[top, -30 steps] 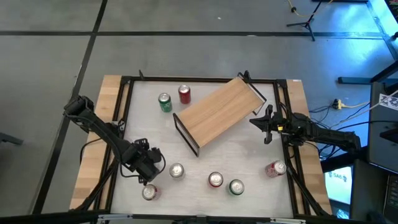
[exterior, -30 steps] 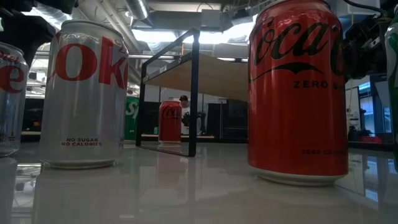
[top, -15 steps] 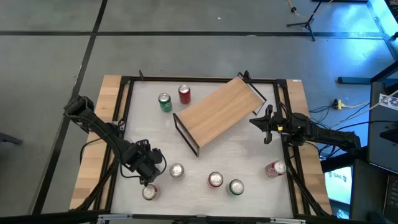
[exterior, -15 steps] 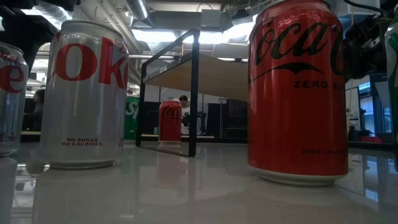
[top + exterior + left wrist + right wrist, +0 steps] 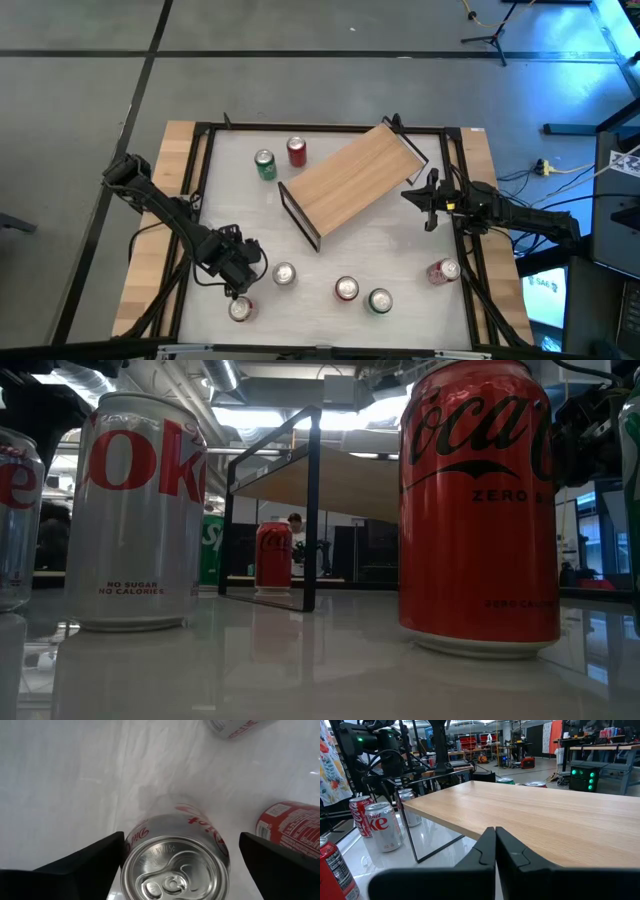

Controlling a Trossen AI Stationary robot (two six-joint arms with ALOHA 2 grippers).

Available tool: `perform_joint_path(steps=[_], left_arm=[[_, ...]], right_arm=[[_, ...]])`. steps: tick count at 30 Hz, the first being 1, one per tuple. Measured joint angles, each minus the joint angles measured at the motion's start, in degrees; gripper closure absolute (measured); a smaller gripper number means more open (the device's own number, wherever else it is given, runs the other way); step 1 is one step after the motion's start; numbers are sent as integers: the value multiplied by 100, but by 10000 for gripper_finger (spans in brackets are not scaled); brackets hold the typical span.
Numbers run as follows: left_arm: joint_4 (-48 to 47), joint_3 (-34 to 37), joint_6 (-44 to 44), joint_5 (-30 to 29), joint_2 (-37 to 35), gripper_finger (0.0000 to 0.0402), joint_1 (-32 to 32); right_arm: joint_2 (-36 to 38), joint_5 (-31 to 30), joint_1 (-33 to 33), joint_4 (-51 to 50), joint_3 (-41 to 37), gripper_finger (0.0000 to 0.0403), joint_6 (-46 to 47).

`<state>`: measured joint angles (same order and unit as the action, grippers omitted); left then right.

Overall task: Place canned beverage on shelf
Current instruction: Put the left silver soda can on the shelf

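Seven cans stand on the counter (image 5: 400, 255), and I've picked the silver diet cola can (image 5: 240, 309) at the near left corner because it sits right under my left gripper (image 5: 240, 290). In the left wrist view its fingers (image 5: 85, 862) are spread wide, one on each side of the can's top (image 5: 175, 870), with a gap on both sides, so nothing is gripped yet. I judge I'm lined up for a grasp around the can's body, and I should come lower before closing so the fingers catch the wall rather than the rim.

The shelf (image 5: 350, 180) lies skewed across the middle of the counter, its wooden plank bare, black frame ends at either short side. It is well apart from my can, so the carry will pass another silver can (image 5: 284, 274) just beside the left gripper; I'd lift clear of that one.

My right gripper (image 5: 428, 200) waits at the shelf's right end with its fingers pressed together on nothing. From its wrist view the plank stretches away ahead of it. I think it's parked there to keep out of the way.

A green can (image 5: 264, 164) and a red can (image 5: 296, 151) stand behind the shelf, untouched.
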<state>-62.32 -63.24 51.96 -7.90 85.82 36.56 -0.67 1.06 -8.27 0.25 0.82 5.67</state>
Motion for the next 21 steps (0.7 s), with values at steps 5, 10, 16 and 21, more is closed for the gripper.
perform_joint_path(steps=[5,10,16,21], left_arm=[[-5,0,0,113,0,53,-2],[-42,0,0,330,-1,78,-22],[-136,-2,0,337,-7,98,-44],[-144,-2,2,376,-7,110,-145]], right_arm=[[0,0,0,0,0,402,0],[2,0,0,-1,0,402,0],[2,0,1,-2,0,402,0],[0,0,2,0,0,402,0]])
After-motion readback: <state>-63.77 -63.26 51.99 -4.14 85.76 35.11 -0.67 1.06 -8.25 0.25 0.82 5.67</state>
